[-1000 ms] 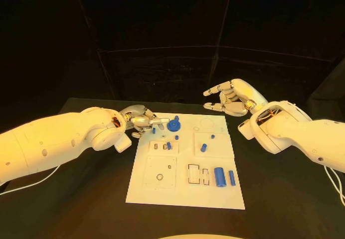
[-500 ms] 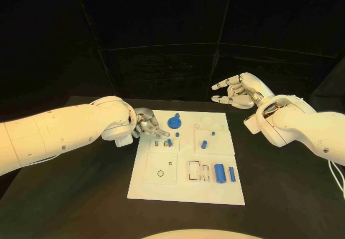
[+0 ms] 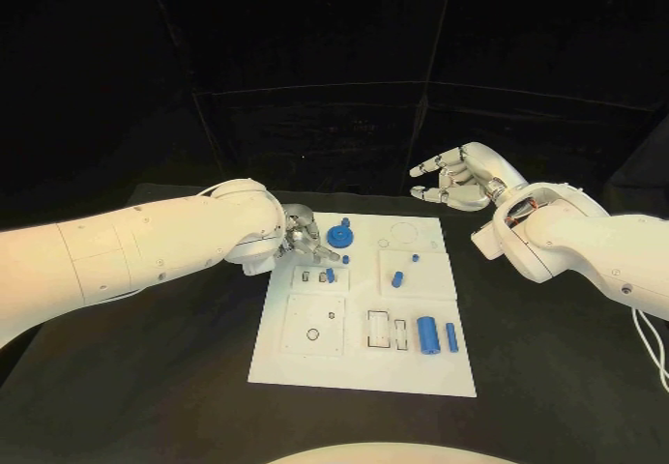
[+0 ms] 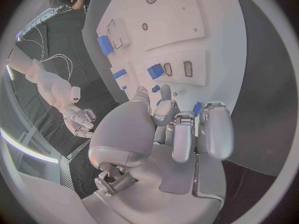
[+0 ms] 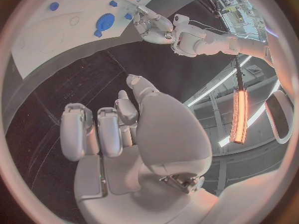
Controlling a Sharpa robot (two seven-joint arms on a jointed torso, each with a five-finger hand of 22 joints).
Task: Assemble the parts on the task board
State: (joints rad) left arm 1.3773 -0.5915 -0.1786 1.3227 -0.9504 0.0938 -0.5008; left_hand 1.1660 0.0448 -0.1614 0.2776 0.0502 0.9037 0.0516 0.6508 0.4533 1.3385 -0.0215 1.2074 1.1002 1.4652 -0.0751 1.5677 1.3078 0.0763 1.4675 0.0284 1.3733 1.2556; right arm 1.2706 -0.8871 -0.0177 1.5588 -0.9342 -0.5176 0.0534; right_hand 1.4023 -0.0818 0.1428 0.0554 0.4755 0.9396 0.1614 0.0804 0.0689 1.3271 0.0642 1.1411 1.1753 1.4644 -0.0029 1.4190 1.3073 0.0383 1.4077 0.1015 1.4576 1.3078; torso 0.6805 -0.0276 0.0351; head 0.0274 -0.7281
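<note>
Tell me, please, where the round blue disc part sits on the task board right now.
In the head view the blue disc lies at the task board's far end, left of centre, right beside the left hand.

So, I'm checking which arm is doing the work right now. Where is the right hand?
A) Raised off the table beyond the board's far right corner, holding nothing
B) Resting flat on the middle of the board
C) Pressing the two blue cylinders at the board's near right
A: the right hand hangs raised beyond the task board, fingers curled and nothing in them, while the left hand is down at the board's far left edge.
</note>
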